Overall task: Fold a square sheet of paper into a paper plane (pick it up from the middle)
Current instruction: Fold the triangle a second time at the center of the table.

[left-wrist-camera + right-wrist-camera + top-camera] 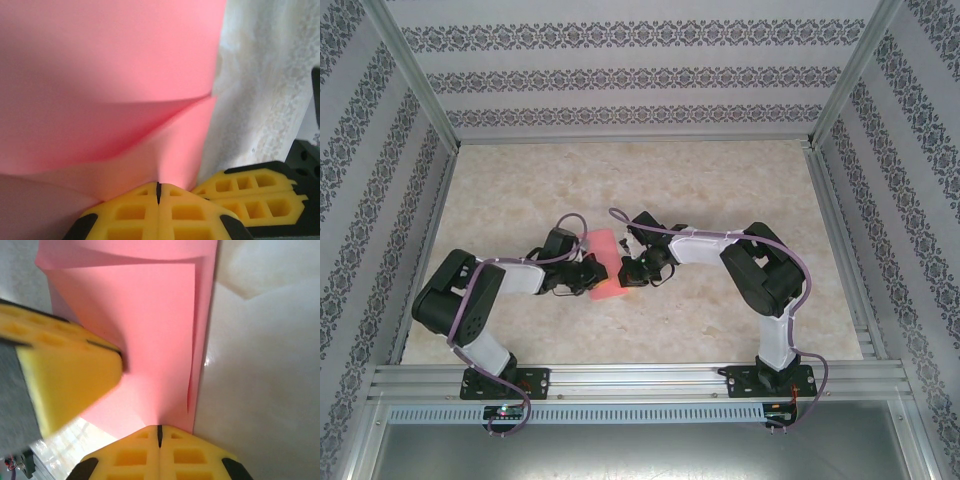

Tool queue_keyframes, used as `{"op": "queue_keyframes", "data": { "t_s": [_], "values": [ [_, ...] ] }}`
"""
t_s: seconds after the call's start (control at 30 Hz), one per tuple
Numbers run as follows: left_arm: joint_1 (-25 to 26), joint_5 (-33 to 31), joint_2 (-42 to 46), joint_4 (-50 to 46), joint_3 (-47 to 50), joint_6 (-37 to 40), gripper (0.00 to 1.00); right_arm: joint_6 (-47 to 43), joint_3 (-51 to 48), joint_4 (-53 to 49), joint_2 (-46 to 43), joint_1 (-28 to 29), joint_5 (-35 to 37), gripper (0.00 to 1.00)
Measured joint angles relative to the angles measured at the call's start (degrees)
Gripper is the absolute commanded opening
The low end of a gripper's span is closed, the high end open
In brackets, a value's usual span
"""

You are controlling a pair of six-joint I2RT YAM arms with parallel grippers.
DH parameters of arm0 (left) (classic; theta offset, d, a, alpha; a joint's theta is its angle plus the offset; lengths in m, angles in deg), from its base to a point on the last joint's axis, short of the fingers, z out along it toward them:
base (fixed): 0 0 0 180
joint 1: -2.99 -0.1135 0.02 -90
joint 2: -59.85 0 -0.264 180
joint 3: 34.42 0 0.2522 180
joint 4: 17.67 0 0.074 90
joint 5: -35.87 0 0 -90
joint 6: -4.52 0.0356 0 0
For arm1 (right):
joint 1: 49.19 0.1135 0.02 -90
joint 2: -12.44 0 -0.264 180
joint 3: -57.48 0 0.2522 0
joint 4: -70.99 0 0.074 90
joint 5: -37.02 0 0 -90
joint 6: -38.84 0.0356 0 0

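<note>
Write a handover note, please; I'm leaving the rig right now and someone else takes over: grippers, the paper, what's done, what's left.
Left gripper: shut and empty, pressing on top of the pink paper sheet with the fingertips.
Right gripper: shut on the same sheet, from the opposite side.
Paper: between the two grippers, near the middle of the table; I cannot tell whether it is lifted.
Done: partly folded; overlapping layers and a crease show in the wrist views.
Left: no pointed plane shape yet; the remaining folds.
</note>
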Motion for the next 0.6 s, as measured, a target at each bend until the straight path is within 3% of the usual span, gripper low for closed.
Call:
{"op": "queue_keyframes", "data": {
  "t_s": [0.4,0.6],
  "values": [
    [-11.67,1.6,0.31,-4.26,-1.27,3.98,0.05,-0.81,-0.31,0.46,-0.02,0.0,-0.04,0.0],
    [-13.73,0.52,1.05,-6.34,-2.12,5.46,0.05,-0.74,-0.31,0.52,-0.13,0.0,-0.17,0.0]
  ]
}}
